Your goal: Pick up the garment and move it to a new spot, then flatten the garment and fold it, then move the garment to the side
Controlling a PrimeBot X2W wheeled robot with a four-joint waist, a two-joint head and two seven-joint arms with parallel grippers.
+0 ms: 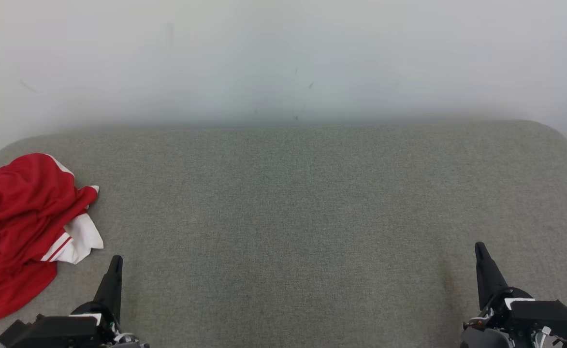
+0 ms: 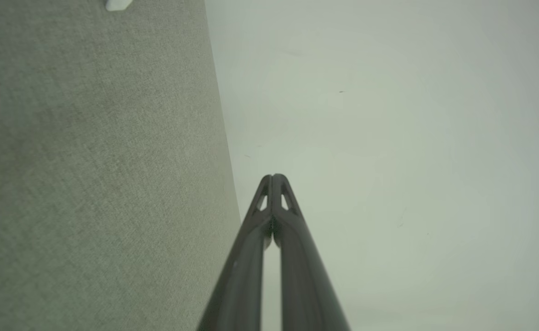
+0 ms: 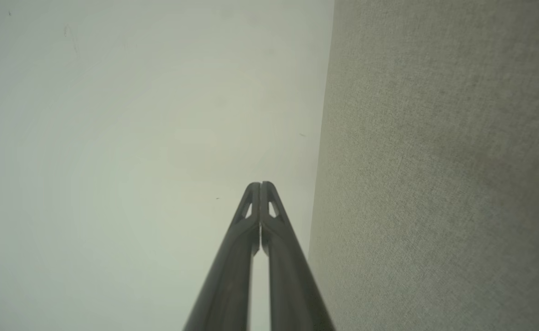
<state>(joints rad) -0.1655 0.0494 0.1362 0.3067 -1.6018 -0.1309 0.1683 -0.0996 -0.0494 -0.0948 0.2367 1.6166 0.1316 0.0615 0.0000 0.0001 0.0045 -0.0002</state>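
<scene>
A crumpled red garment [image 1: 20, 217] with white trim lies in a heap at the left edge of the grey fabric table [image 1: 293, 203]. My left gripper [image 1: 115, 261] hovers at the lower left, just right of the heap and apart from it, shut with nothing held. At the lower right my right gripper [image 1: 479, 247] is shut and empty too, far from the garment. In the left wrist view the left gripper [image 2: 273, 176] has its tips pressed together, and the right gripper [image 3: 260, 184] looks the same in the right wrist view.
A pale wall [image 1: 283, 58] rises behind the table's far edge. The table has rounded far corners. A small white object [image 2: 117, 4] sits at the top edge of the left wrist view.
</scene>
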